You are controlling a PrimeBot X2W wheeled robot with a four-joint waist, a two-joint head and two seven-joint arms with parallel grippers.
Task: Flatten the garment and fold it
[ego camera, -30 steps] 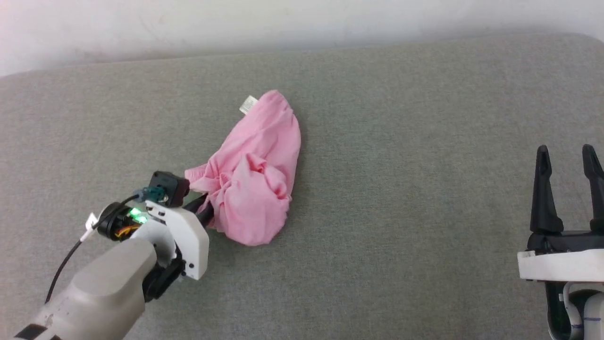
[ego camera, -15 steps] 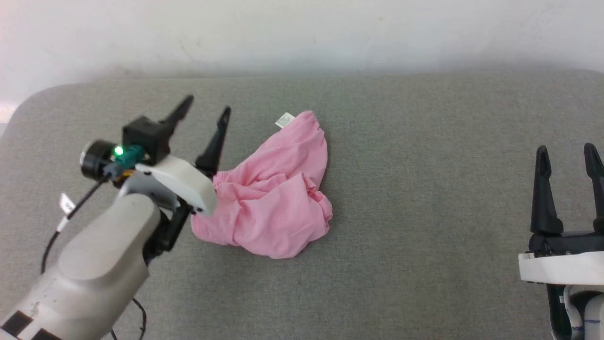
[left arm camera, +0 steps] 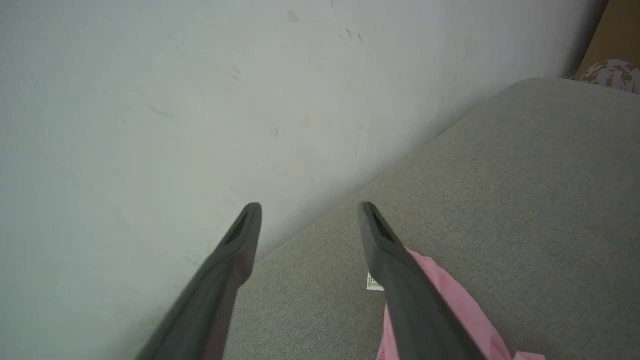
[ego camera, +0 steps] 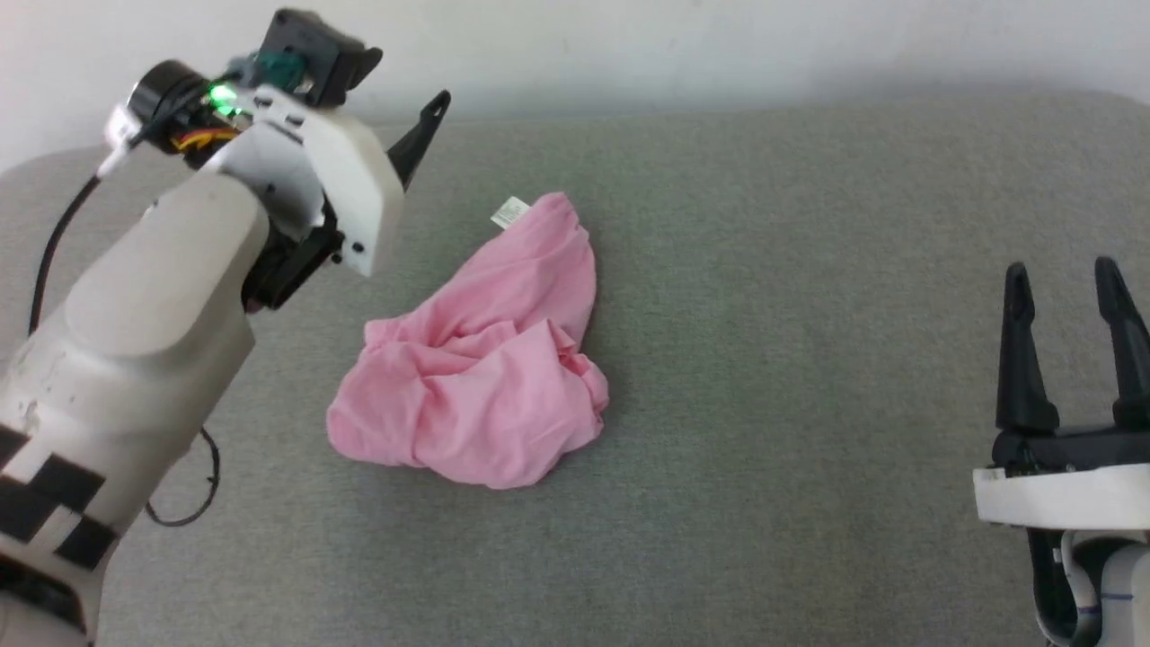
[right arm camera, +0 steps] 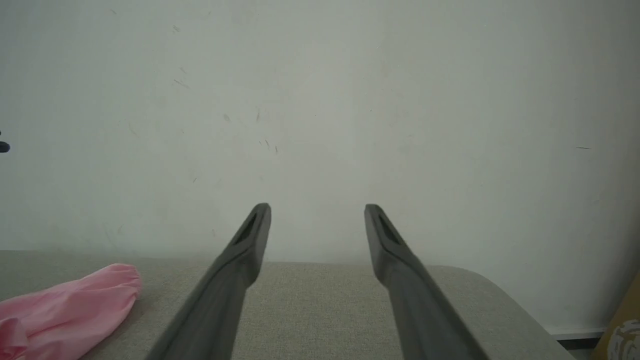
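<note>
The garment (ego camera: 476, 377), bright pink, lies crumpled in a loose heap on the grey cushion (ego camera: 809, 270), with its white label (ego camera: 509, 212) at the far tip. My left gripper (left arm camera: 307, 207) is open and empty, raised above and to the left of the heap and pointing toward the wall. One of its fingers (ego camera: 418, 144) shows past the wrist in the head view. The left wrist view has the garment (left arm camera: 450, 305) and label (left arm camera: 374, 282) under the right finger. My right gripper (ego camera: 1065, 274) stands open and empty far to the right; its wrist view catches the garment (right arm camera: 65, 300) at lower left.
A white wall (ego camera: 719, 36) runs along the cushion's back edge. The cushion's corners are rounded. A brown box with a patterned object (left arm camera: 612, 70) sits past its far end. A black cable (ego camera: 54, 234) hangs from my left wrist.
My left gripper opened, let go of the garment's near edge and rose up and back to the left. The released garment settled into a wider heap. The head camera shifted.
</note>
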